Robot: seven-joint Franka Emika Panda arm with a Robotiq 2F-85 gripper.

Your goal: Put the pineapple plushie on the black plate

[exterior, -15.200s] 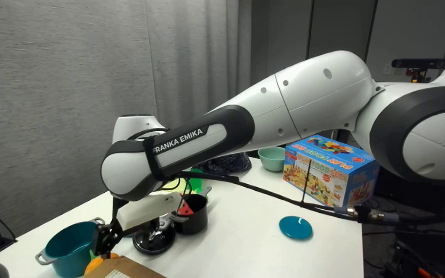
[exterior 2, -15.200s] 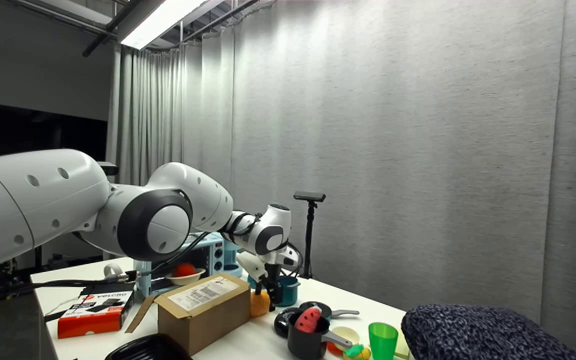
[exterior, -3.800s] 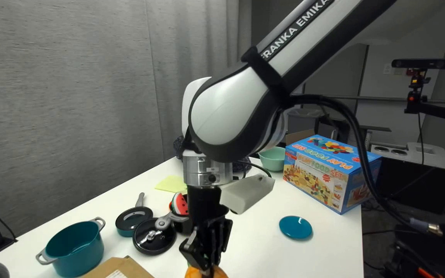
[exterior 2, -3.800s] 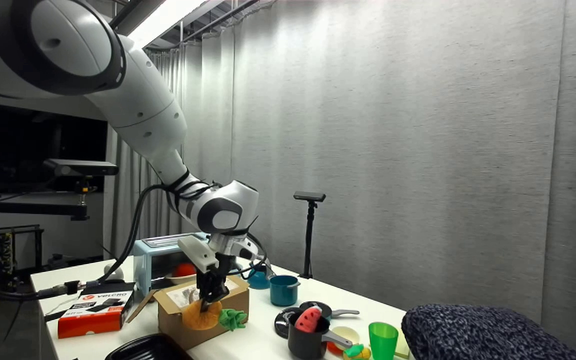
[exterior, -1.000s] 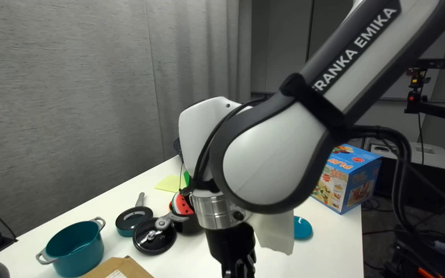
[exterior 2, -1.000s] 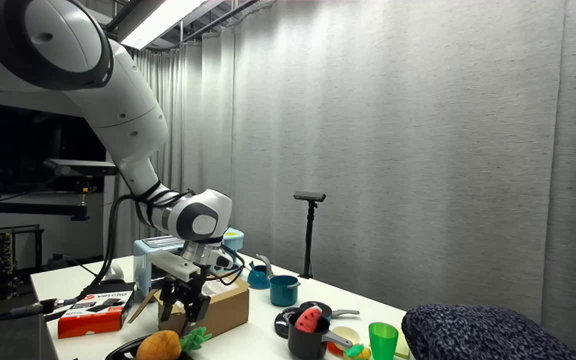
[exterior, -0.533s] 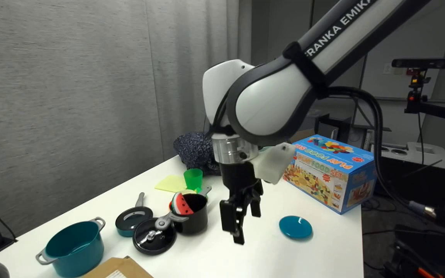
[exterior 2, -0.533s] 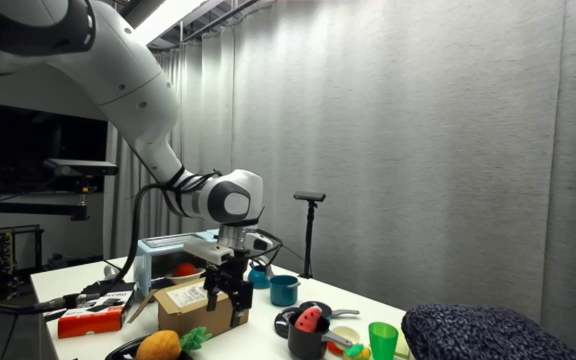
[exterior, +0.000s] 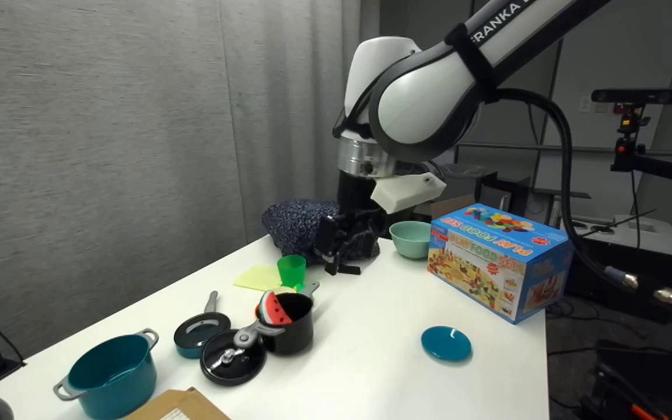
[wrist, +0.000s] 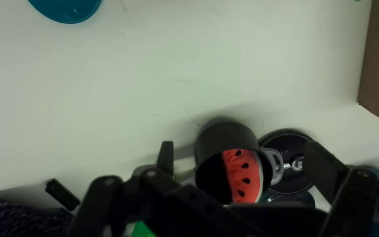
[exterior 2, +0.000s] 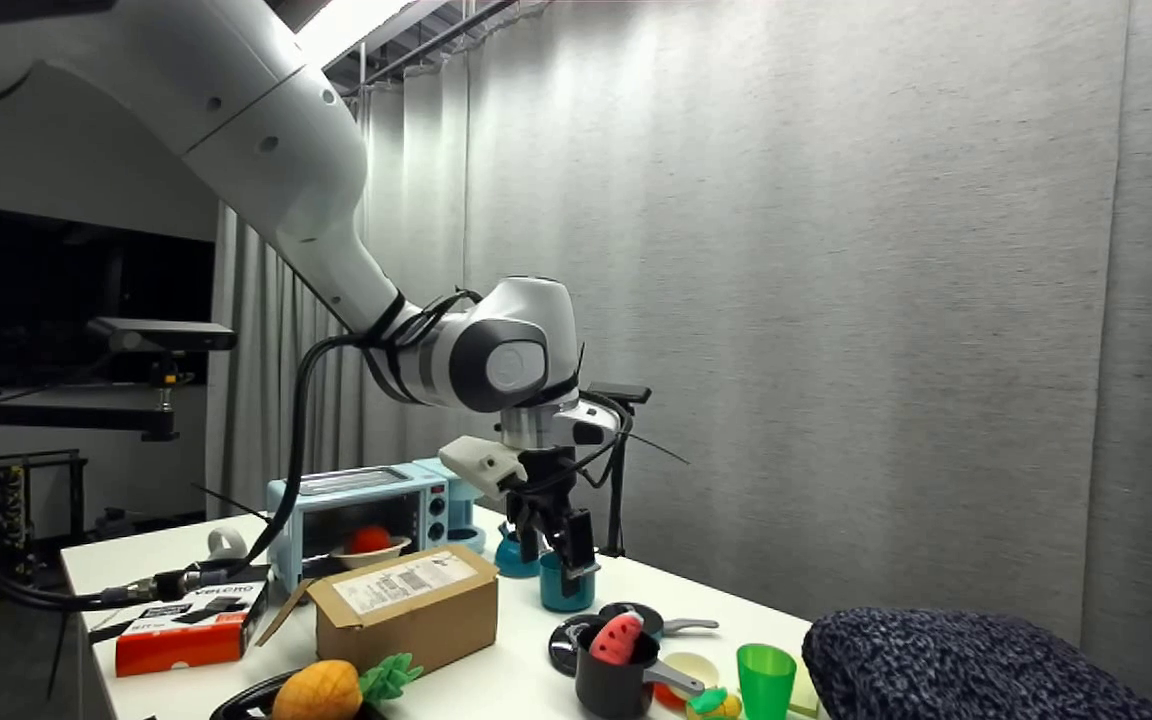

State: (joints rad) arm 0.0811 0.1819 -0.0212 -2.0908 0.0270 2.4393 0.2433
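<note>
The pineapple plushie (exterior 2: 318,690) has an orange-yellow body and a green tuft. It lies on its side on the black plate (exterior 2: 244,697) at the bottom edge of an exterior view, tuft pointing right. The plate is partly hidden by it and cut off by the frame. My gripper (exterior 2: 554,562) is open and empty, raised above the table and well away from the plushie. It also shows in an exterior view (exterior: 342,268). In the wrist view the open fingers (wrist: 239,146) are apart, with nothing between them but the background. Plushie and plate are out of that exterior view.
A cardboard box (exterior 2: 411,610) stands beside the plate. A teal pot (exterior: 117,379), a black lid (exterior: 233,359) and a dark saucepan (exterior: 298,338) with a watermelon toy stand on the table. A blue disc (exterior: 446,343), fuzzy dark-blue lump (exterior: 298,224) and food-set box (exterior: 487,268) are farther along.
Earlier the gripper lifted the plushie from beside the teal pot and carried it past the box. By a second ago it had let go on the plate; since then it has risen away.
</note>
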